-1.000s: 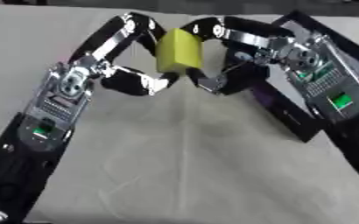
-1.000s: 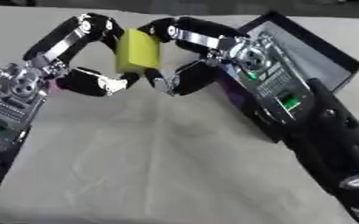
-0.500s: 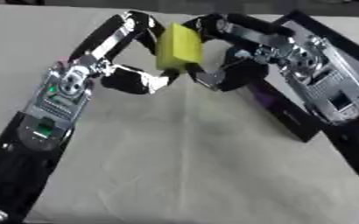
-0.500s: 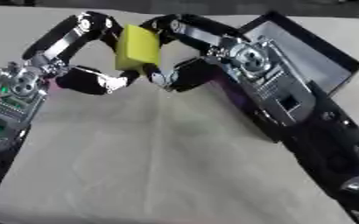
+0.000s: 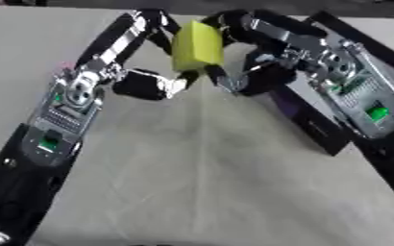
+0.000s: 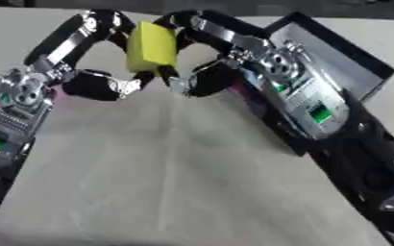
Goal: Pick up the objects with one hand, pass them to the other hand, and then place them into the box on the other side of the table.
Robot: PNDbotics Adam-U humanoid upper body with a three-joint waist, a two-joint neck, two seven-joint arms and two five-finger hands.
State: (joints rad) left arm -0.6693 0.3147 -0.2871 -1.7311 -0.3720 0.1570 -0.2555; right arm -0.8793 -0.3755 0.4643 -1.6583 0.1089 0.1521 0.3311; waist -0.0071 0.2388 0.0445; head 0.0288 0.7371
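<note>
Fingers of both hands are curled around the yellow rectangular block (image 5: 197,45), which looks soft like a sponge and is held above the table, not touching it. The left hand (image 5: 146,81) comes in from the left side; its long fingers (image 5: 137,26) arch over the top left edge of the block, and its thumb (image 5: 171,86) reaches the lower left corner. The right hand (image 5: 264,72) comes in from the right side; its fingers (image 5: 234,19) bend over the top right edge, and its thumb (image 5: 226,81) meets the block from below on the right. So the block is pinched between the two hands, near the far middle of the pale grey table (image 5: 200,182). The black open box (image 6: 335,53) with a grey inner floor stands on the right side of the table, just behind the right forearm (image 5: 360,101), which covers part of it. The block is near the box, outside it.
</note>
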